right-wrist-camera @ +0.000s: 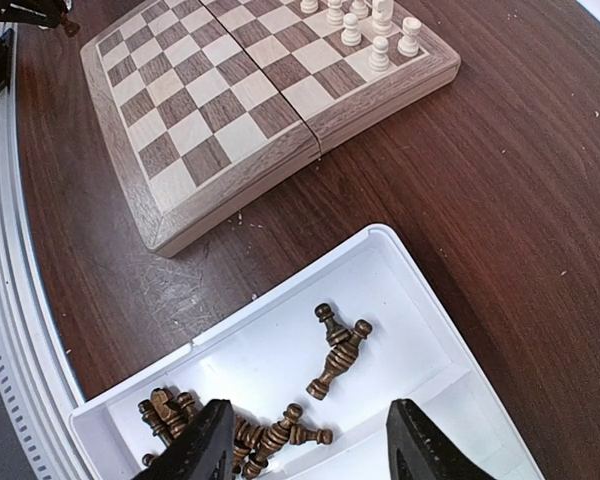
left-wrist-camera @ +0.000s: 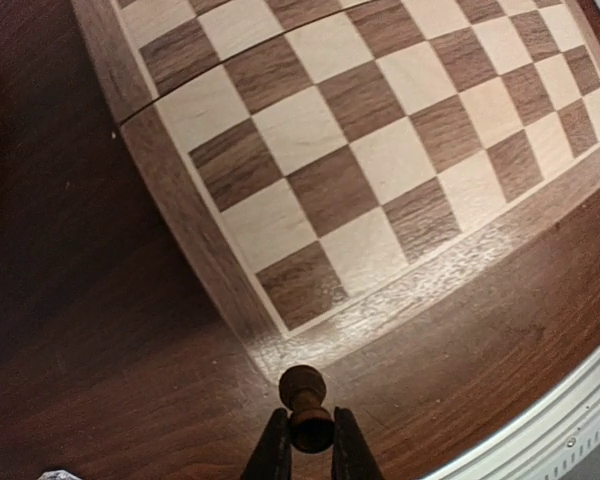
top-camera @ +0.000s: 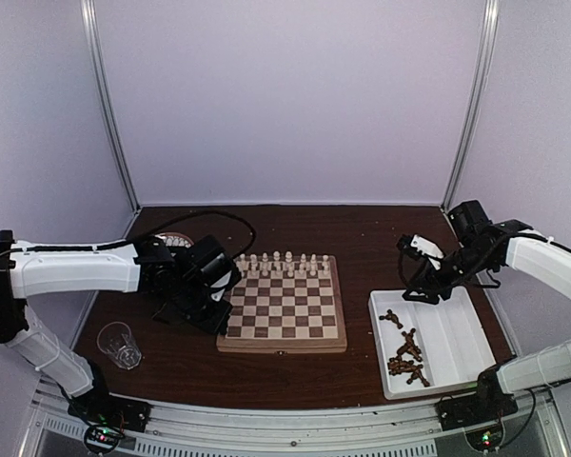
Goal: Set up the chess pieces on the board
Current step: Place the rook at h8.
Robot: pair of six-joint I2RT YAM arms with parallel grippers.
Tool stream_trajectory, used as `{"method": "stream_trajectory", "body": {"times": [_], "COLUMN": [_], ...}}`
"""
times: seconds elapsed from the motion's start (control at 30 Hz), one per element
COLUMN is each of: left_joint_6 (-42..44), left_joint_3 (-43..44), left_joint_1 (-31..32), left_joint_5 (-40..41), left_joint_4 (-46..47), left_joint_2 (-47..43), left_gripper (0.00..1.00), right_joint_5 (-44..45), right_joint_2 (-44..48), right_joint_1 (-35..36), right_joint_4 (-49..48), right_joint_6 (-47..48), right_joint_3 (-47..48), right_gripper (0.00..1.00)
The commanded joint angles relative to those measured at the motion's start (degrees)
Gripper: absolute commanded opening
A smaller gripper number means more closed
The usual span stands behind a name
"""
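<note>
Around: you have a clear ribbed plastic cup (top-camera: 120,344) standing on the dark wood-grain table (top-camera: 171,376) by the left arm, well apart from the play area. A white rectangular divided plastic tray (top-camera: 457,333) sits to the right.
Board: the square wooden chessboard (top-camera: 283,303), with tan and brown checks, a pale border and a fold seam across the middle, lies flat mid-table.
Cream set: small turned cream-white chessmen (top-camera: 284,264) stand upright along the far edge.
Dark set: glossy dark brown chessmen (right-wrist-camera: 338,345) lie tumbled on their sides in the tray compartment nearest the chessboard.
Left gripper (left-wrist-camera: 307,430): your fingers are clenched on a round-headed dark brown pawn (left-wrist-camera: 303,385), head poking past the tips. It sits over bare table, just beside the board's near-left corner.
Right gripper (right-wrist-camera: 310,410): released, jaws about half open, holding nothing. It hangs above the tray, the dark heap below and between the fingers.
</note>
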State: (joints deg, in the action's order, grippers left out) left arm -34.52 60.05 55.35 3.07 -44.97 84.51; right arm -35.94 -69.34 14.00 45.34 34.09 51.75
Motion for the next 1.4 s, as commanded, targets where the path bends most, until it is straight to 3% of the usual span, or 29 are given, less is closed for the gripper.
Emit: {"method": "stream_trajectory", "body": {"times": [0.0, 0.4, 1.37], "left_joint_6": [1.7, 2.6, 1.1], "left_joint_3": [-2.3, -1.7, -2.4], "left_joint_1": [-2.2, -3.1, -3.2], "left_joint_5": [2.6, -0.7, 0.0], "left_joint_4": [3.9, 10.6, 10.8], "left_joint_2": [-1.0, 4.6, 7.5], "left_gripper": [0.05, 0.06, 0.07], "right_joint_5": [0.8, 1.4, 0.9], "right_joint_2": [0.0, -0.5, -1.0], "right_joint_1": [-0.2, -0.2, -0.2], "right_joint_4": [-0.5, -0.5, 0.3], "right_joint_6": [-0.2, -0.3, 0.0], "right_joint_3": [-1.0, -1.1, -1.1], "right_gripper": [0.55, 0.55, 0.55]}}
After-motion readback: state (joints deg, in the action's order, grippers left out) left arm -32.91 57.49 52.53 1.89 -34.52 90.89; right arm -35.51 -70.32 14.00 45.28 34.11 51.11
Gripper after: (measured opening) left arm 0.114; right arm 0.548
